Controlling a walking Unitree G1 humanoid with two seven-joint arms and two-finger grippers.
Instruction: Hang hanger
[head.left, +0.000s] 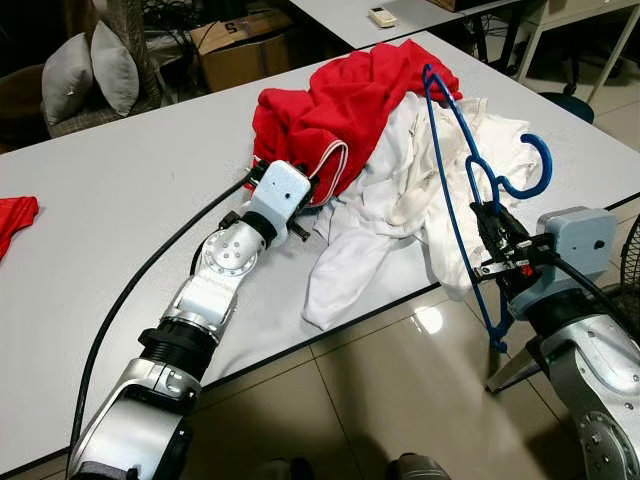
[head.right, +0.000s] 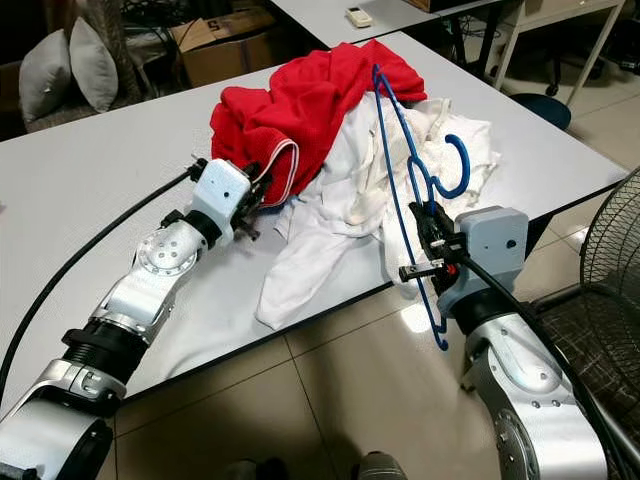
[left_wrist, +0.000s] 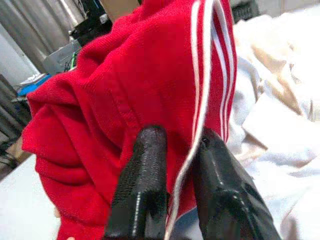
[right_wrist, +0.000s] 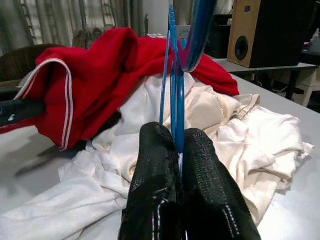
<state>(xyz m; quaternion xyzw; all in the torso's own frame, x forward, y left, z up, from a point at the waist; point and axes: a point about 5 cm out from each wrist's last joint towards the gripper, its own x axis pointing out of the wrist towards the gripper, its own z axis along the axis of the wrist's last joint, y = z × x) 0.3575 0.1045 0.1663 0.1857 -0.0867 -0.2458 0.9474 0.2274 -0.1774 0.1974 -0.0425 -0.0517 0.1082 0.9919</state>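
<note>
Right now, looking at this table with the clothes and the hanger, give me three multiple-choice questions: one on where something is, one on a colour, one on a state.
1. Where does the red garment lie?
A. On the floor
B. On the table, against the white clothes
C. On the pillows

2. What colour is the hanger?
A. Blue
B. Black
C. Green

3. What is the right gripper doing?
A. Hanging open
B. Pinching white cloth
C. Shut on the hanger

Answers:
1. B, the head views show it heaped on the tabletop beside the white pile.
2. A, its wire and hook are blue.
3. C, the right wrist view shows the fingers closed around the blue wire, while the left gripper pinches the red garment's striped edge.
</note>
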